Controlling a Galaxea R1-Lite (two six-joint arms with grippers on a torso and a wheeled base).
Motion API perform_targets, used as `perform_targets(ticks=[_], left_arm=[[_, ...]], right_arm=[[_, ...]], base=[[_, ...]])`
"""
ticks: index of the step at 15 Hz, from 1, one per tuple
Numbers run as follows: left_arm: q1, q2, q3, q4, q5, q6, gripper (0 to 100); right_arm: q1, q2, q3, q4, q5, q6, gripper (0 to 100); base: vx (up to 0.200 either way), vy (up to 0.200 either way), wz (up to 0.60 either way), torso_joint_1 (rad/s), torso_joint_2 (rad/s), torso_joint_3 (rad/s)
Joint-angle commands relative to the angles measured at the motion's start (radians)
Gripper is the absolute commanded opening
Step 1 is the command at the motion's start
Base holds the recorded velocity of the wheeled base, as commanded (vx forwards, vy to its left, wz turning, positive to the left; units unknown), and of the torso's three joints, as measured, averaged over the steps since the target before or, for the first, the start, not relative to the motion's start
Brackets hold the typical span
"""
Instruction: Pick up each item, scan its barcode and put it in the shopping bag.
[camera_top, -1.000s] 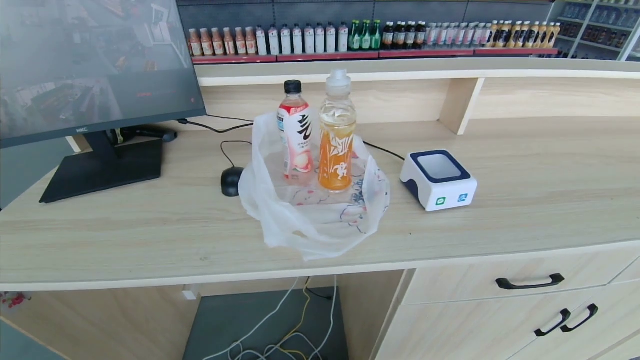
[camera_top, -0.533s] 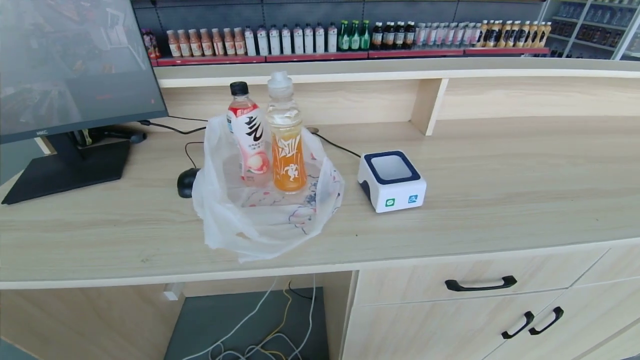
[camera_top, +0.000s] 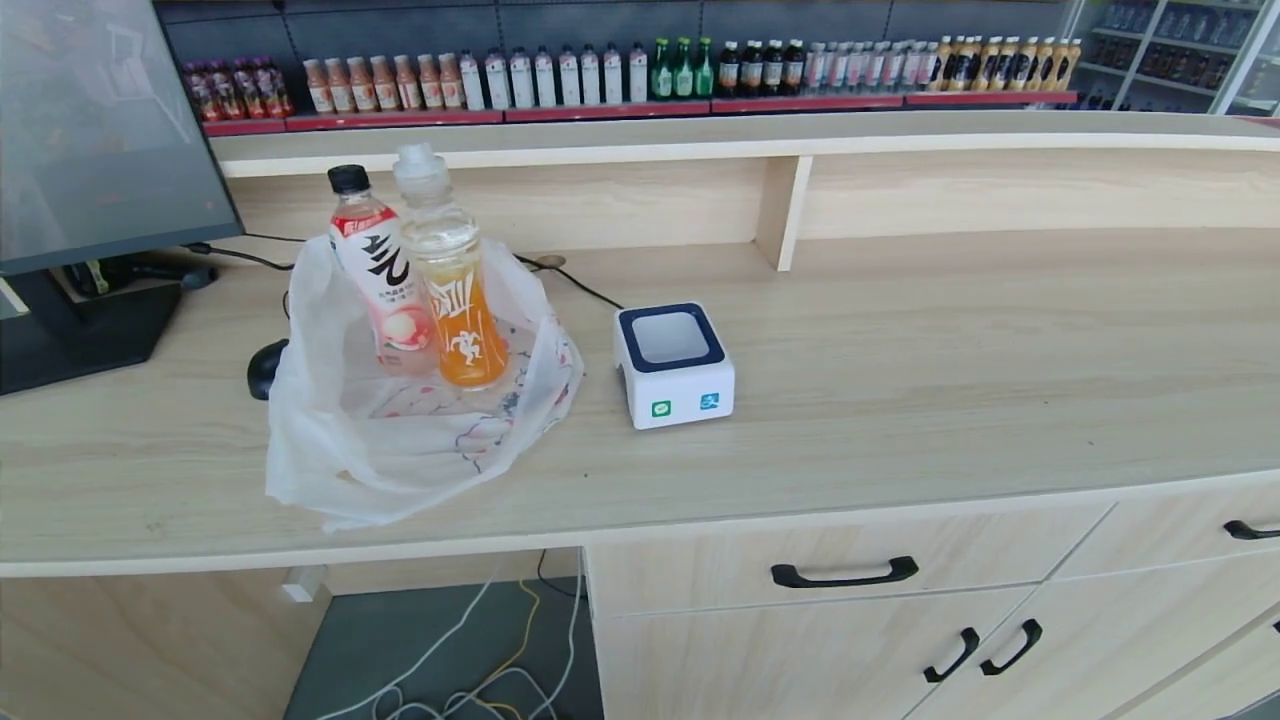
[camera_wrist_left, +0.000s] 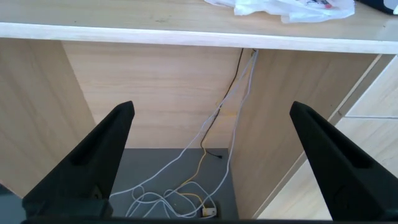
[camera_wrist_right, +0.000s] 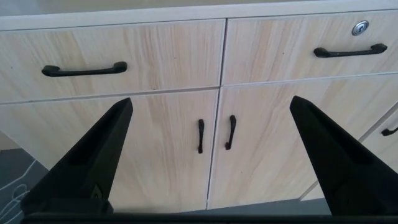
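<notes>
Since a second ago the whole head view has shifted: the counter (camera_top: 900, 380) and everything on it now sits further toward the picture's left, less of the monitor (camera_top: 100, 130) shows, and more drawer fronts show on the right. That is the robot moving sideways to its right, for the things on the counter have shifted much further than the shelf bottles behind. There is one shopping bag (camera_top: 400, 440), white and crumpled open on the counter. Two bottles stand upright inside it, side by side and touching: a pink bottle (camera_top: 385, 290) with a black cap and an orange bottle (camera_top: 455, 290) with a clear cap. One scanner (camera_top: 673, 365), a white box with a dark blue rim, sits just beside the bag on the robot's right, apart from it. One black mouse (camera_top: 262, 368) lies by the bag's other side. The left gripper (camera_wrist_left: 211, 112) hangs below counter level before the open knee space with its cables (camera_wrist_left: 211, 130), its two fingers spread wide and holding nothing. The right gripper (camera_wrist_right: 211, 106) faces the cupboard front, likewise spread and bare, with two drawer handles (camera_wrist_right: 84, 69) and two door handles (camera_wrist_right: 201, 135) before it.
</notes>
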Motion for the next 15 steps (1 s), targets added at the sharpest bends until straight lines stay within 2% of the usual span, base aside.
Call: perform_targets(ticks=[1, 15], left_arm=[[0.0, 0.0, 0.0, 0.001, 0.001, 0.0, 100], [0.0, 0.0, 0.0, -0.001, 0.001, 0.005, 100]], right_arm=[[0.0, 0.0, 0.0, 0.0, 0.0, 0.0, 100], [0.0, 0.0, 0.0, 0.001, 0.0, -0.007, 100]], base=[[0.0, -0.2, 0.0, 0.002, 0.01, 0.002], [0.0, 0.0, 0.0, 0.0, 0.0, 0.0]])
